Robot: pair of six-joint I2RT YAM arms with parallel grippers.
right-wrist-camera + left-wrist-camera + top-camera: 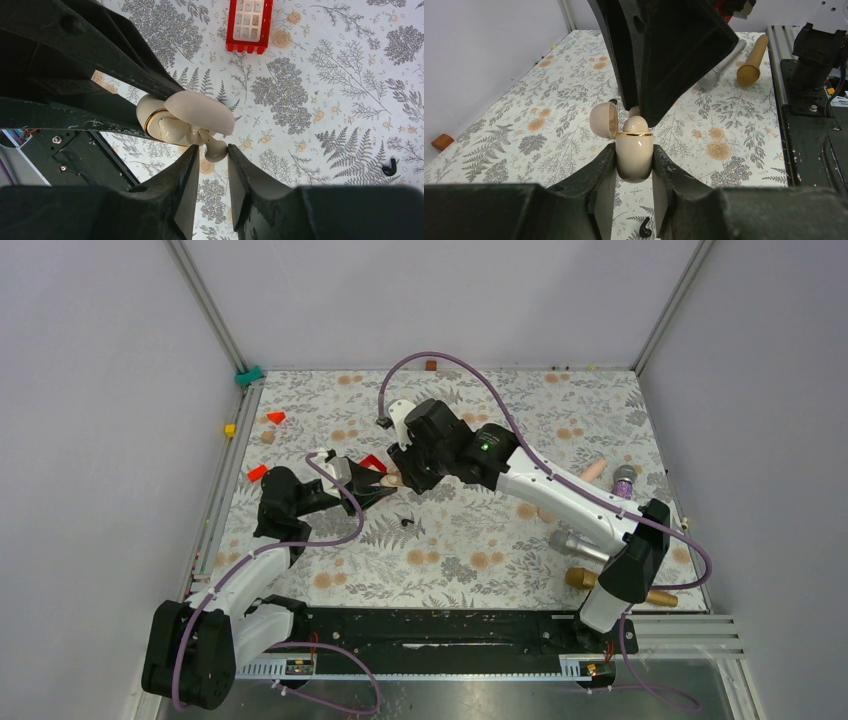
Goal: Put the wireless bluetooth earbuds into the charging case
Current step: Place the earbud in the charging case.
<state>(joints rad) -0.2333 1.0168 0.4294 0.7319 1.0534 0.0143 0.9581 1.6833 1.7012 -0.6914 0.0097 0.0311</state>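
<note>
Clamping, L gripper (634,167): charging case (634,147).
R gripper (214,162): jaws narrow, earbud (215,149) at tips; grip unclear.
L wrist, not R: gold mic (754,62).

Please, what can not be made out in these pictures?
- Right wrist view: unclear whether the right gripper presses the earbud.
- Left wrist view: that gripper covers the inside of the charging case.
- Top view: it almost hides the case.
- Small black piece: too small to name in any view.
</note>
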